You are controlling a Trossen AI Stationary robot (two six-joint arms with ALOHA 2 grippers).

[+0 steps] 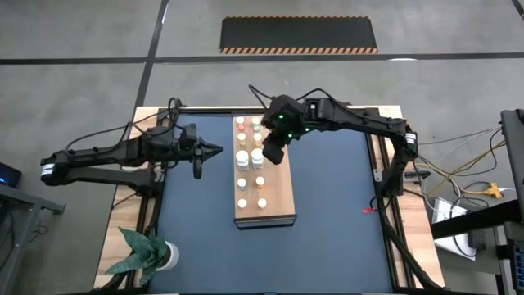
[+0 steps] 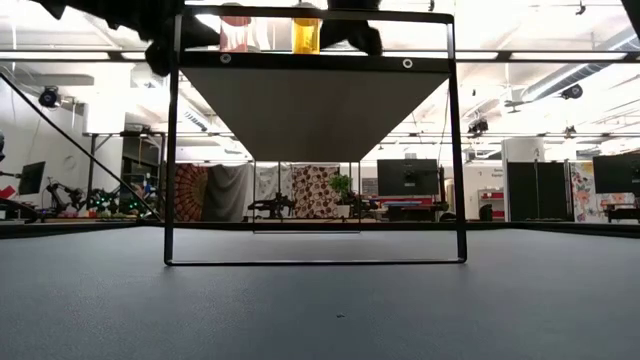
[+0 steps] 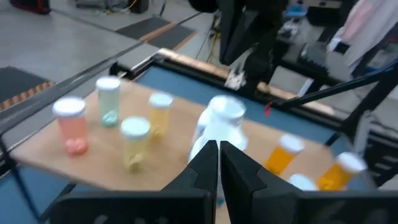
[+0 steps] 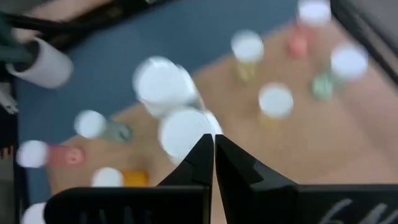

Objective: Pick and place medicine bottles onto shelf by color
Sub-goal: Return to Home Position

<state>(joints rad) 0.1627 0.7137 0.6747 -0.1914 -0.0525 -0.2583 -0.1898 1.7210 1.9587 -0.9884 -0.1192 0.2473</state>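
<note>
Matte-black, cable-strung arms [image 1: 106,154]; the left pincer [image 1: 218,150] is wedge-shaped (green lights [image 1: 282,123] dot the right wrist).

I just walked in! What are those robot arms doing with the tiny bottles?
The medicine bottles stand in two rows on the wooden shelf. Neither arm holds one right now. The right gripper hangs over the shelf, shut and empty. The left gripper waits beside the shelf, also shut.

The shelf [image 1: 278,215] is light grained wood, the bottles [image 1: 243,159] on it translucent plastic, the mat [image 1: 336,213] beneath it matt.
</note>
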